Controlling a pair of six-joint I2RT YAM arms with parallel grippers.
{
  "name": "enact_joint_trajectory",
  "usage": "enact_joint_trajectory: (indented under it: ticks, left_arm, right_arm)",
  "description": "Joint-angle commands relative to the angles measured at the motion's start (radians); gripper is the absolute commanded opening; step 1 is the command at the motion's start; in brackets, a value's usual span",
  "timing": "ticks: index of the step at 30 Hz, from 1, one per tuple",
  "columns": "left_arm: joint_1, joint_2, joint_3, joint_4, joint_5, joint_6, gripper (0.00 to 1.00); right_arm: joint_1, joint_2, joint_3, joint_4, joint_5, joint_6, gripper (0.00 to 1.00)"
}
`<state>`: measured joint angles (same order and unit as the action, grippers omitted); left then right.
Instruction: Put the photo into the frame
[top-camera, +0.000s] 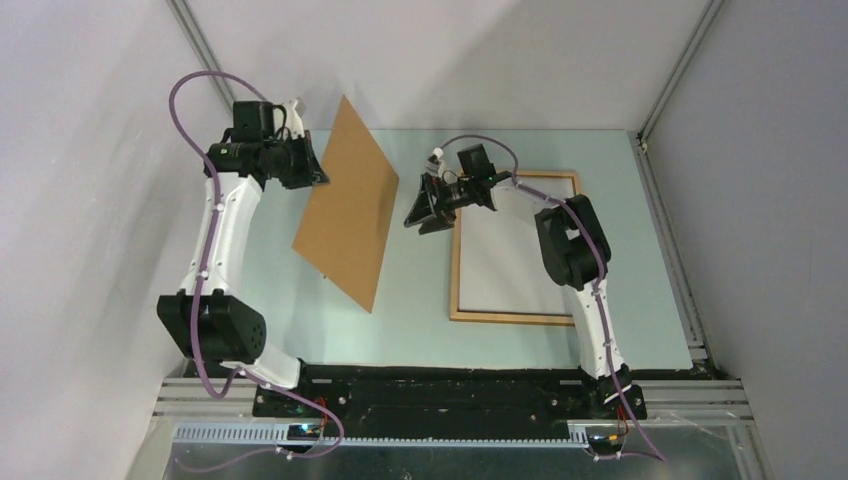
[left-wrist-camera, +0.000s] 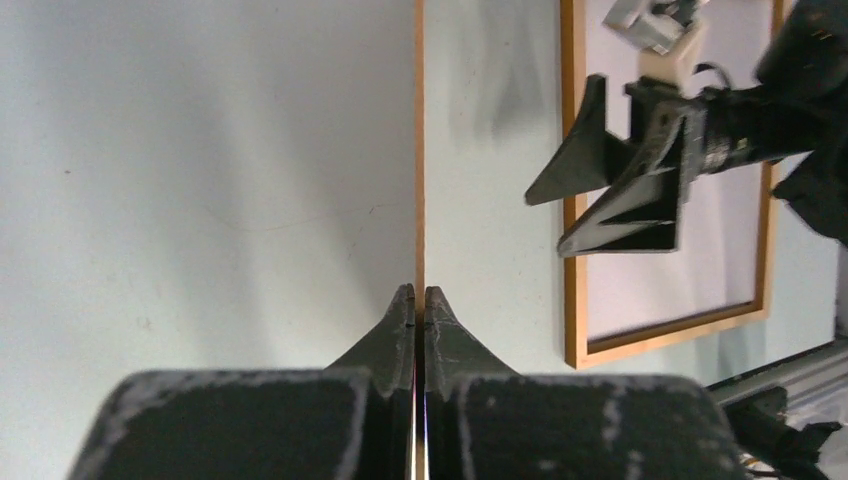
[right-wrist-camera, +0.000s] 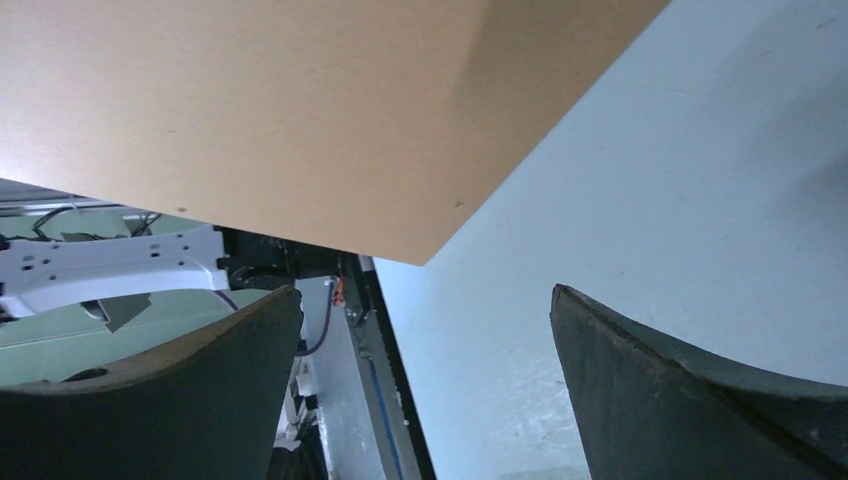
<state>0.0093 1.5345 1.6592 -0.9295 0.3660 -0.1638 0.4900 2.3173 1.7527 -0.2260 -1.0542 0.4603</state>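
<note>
Left tool: the left tool (top-camera: 316, 172) is clamped on the top edge of the brown board (top-camera: 345, 215), jaws pressed together with only the thin sheet between them (the left wrist view shows the board edge-on).
Board: lifted and tilted in the upper left-centre of the overhead view; whether its lower corner touches the worktop (top-camera: 420, 290) I cannot tell.
Right tool: the right tool (top-camera: 425, 210) hangs with jaws wide apart and nothing between them, just off the frame's upper left corner.
Frame: the frame (top-camera: 512, 317) lies flat on the worktop, right of centre, its long axis running top to bottom in the overhead view.
Photo: the brown board in the left tool is probably the photo (top-camera: 505, 260), seen from the back; no printed side shows, so this is a guess.
Key relation: the frame lies to the right of the held board, well apart from it; the right arm is much nearer the frame, while the left arm carries the board.
</note>
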Motion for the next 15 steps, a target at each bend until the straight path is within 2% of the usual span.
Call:
enact_joint_trajectory:
  ticks: [1,6,10,15]
  left_arm:
    - [-0.061,-0.033,0.099,-0.043,-0.096,0.026,0.0]
    - [-0.127,-0.012,0.185,-0.09,-0.157,0.024,0.0]
    - [-0.211,-0.007,0.198,-0.103,-0.209,0.025,0.0]
    - [-0.285,0.004,0.197,-0.1,-0.271,0.012,0.0]
  right_arm:
    - [-0.023,-0.132,-0.038,0.083,-0.014,0.081,0.99]
    - [-0.027,-0.193,-0.063,0.153,-0.029,0.166,0.99]
    - [-0.027,-0.244,-0.071,0.207,-0.025,0.246,0.99]
    - [-0.027,-0.281,-0.068,0.216,-0.01,0.267,0.99]
